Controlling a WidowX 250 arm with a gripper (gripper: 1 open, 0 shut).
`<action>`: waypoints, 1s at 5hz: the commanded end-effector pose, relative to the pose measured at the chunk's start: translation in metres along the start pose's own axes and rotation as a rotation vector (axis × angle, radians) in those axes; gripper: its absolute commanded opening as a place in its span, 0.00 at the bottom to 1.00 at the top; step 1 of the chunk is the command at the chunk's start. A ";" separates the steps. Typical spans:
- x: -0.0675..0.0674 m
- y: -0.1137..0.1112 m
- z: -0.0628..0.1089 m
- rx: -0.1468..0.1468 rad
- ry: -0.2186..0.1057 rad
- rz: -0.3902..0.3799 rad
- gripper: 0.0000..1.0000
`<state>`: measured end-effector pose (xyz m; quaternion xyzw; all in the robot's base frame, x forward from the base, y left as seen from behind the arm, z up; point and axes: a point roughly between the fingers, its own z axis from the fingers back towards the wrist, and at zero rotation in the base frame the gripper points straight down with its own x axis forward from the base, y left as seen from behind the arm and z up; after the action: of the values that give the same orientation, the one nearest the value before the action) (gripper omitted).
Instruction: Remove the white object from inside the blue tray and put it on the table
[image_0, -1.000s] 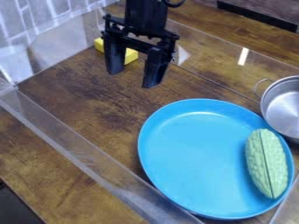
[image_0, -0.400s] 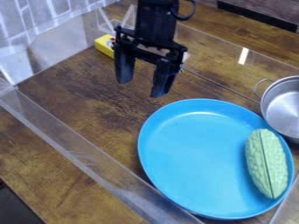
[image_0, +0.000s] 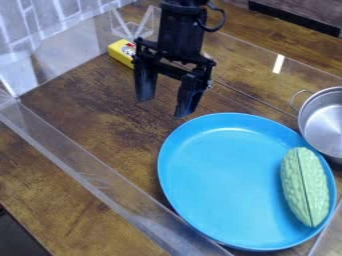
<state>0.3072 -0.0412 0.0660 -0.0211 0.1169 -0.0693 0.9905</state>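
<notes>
The gripper (image_0: 168, 91) points downward above the table (image_0: 80, 110), its two dark fingers (image_0: 144, 84) spread apart with nothing between them. It stands left of and beyond the blue tray (image_0: 214, 175), well apart from the white object (image_0: 306, 185). The white object lies inside the blue tray against its right rim, long axis running near to far. A steel pot (image_0: 321, 120) sits just beyond the tray on the right. A yellow block (image_0: 126, 50) lies behind the gripper, partly hidden.
</notes>
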 end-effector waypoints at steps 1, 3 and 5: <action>0.008 -0.009 0.014 0.003 -0.057 -0.034 1.00; 0.013 -0.011 0.004 -0.001 -0.034 -0.049 1.00; 0.018 -0.014 -0.004 -0.005 -0.018 -0.062 1.00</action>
<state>0.3130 -0.0500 0.0439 -0.0280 0.1375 -0.0881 0.9862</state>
